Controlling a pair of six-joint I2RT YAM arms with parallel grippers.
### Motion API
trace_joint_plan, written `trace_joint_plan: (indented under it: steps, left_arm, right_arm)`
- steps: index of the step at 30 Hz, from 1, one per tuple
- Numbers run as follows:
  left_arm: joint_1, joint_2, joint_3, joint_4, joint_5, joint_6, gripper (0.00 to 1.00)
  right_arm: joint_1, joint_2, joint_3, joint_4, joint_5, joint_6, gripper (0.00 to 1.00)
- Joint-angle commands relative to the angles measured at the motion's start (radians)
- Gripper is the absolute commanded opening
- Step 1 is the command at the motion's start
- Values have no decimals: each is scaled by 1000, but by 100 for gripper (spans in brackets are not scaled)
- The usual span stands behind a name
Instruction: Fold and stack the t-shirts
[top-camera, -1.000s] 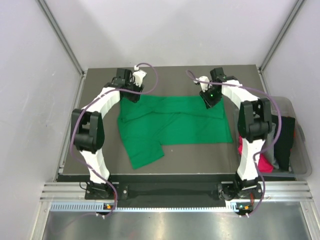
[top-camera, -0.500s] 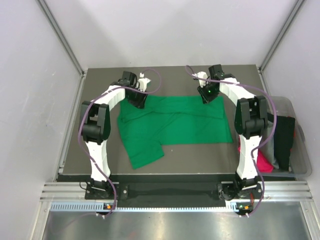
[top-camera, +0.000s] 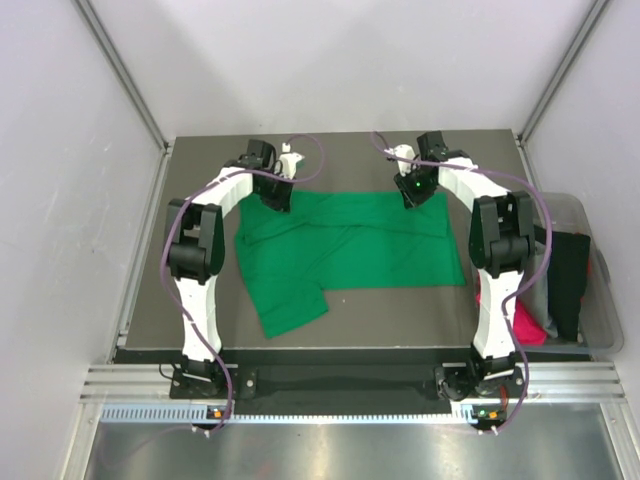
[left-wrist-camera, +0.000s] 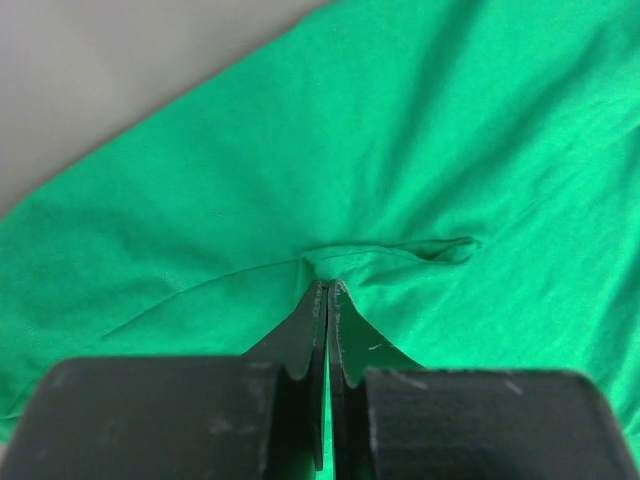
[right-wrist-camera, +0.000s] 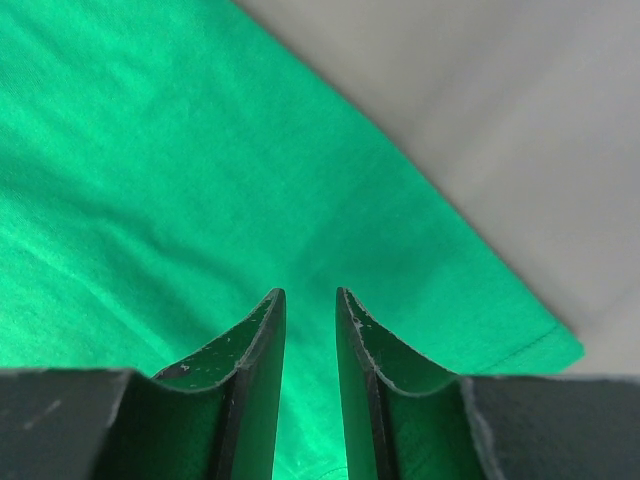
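on the dark table (top-camera: 380, 305) the green t-shirt (top-camera: 350, 245) lies spread between my arms. my left gripper (left-wrist-camera: 327, 287) is clamped on a small fold near its far left edge. my right gripper (right-wrist-camera: 310, 295) hovers over the far right corner, fingers slightly apart.

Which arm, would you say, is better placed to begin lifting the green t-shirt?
Probably left: the left tool is shut on a pinch of the green t-shirt; the right tool is open, gripping nothing.
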Motion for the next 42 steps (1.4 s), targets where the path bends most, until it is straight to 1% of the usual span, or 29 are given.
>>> trace_joint_plan:
  steps: [1, 7, 11, 15, 16, 17, 18, 19, 20, 21, 23, 24, 25, 27, 31, 32, 34, 36, 37, 38, 40, 42]
  left_arm:
    - [-5, -71, -8, 2, 66, -10, 0]
    - [-12, -177, -99, 6, 65, -1, 0]
    - [-19, -290, -177, -27, 63, 31, 0]
    - [-46, -375, -278, -144, 160, 88, 0]
    - [-58, -384, -292, -180, 205, 109, 0]
    - [-92, -388, -301, -261, 216, 141, 4]
    - [-109, -387, -321, -296, 224, 151, 17]
    - [-124, -387, -329, -319, 224, 157, 33]
    - [-141, -391, -339, -337, 227, 159, 42]
    - [-143, -399, -361, -330, 233, 157, 46]
    - [-144, -427, -379, -285, 209, 134, 46]
    - [-143, -434, -384, -235, 191, 122, 47]
    - [-141, -438, -378, -215, 171, 110, 47]
    - [-138, -421, -326, -189, 83, 87, 48]
    - [-97, -353, -245, -123, -6, 67, 48]
    - [-71, -329, -216, -107, -19, 65, 50]
    - [-33, -291, -188, -31, -98, 32, 59]
    - [-3, -252, -125, -17, -145, 12, 59]
    - [27, -209, -104, -9, -158, -22, 59]
    - [43, -186, -49, -18, -162, -41, 57]
    - [95, -127, 2, -35, -147, -103, 56]
    - [129, -99, 45, -38, -112, -139, 57]
  right_arm:
    - [4, -3, -18, 33, -23, 14, 27]
    - [4, -19, -32, 38, -28, 21, 27]
    - [6, -40, -50, 47, -35, 29, 27]
    - [4, -52, -67, 55, -49, 38, 27]
    - [4, -52, -70, 55, -51, 40, 27]
    - [4, -54, -72, 56, -52, 38, 27]
    - [4, -52, -73, 58, -52, 40, 27]
    - [4, -52, -75, 58, -51, 40, 27]
    - [6, -52, -75, 58, -51, 41, 27]
    - [6, -51, -78, 61, -52, 41, 27]
    - [4, -45, -78, 65, -54, 43, 27]
    - [4, -43, -75, 65, -57, 44, 27]
    - [6, -40, -77, 64, -58, 46, 27]
    - [4, -40, -78, 65, -57, 46, 27]
    - [4, -57, -96, 85, -40, 38, 26]
    - [4, -62, -101, 90, -38, 38, 26]
    - [4, -63, -112, 94, -43, 40, 26]
    - [6, -65, -118, 94, -49, 41, 26]
    - [6, -65, -121, 94, -49, 41, 26]
    - [4, -63, -121, 97, -47, 41, 27]
    - [4, -65, -127, 99, -46, 41, 26]
    - [6, -65, -132, 99, -52, 41, 26]
